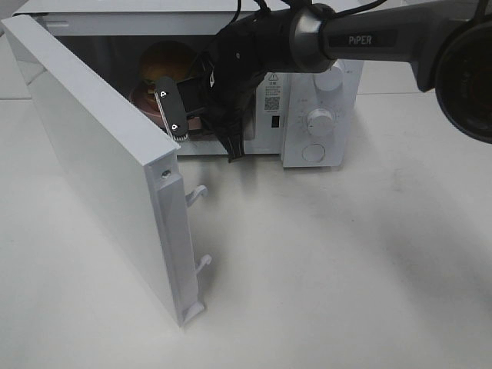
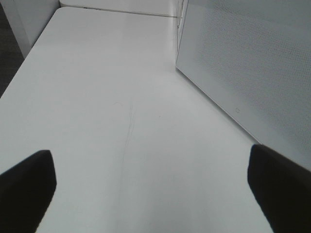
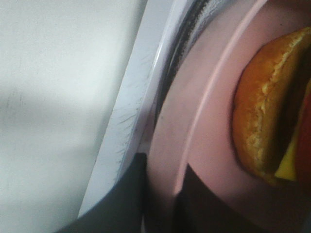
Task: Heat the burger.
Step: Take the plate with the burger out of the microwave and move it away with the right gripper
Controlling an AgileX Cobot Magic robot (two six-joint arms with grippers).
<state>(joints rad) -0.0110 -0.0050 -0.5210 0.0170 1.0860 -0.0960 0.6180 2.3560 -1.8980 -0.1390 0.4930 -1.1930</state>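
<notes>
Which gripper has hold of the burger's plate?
The right gripper, closed on the rim of the pink plate inside the microwave; the left gripper hangs open over the table.

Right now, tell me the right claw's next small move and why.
Probably pull the pink plate a little way out of the microwave. The right claw pinches the plate's rim, which sits close to the front sill, with the burger on it and the door open.
</notes>
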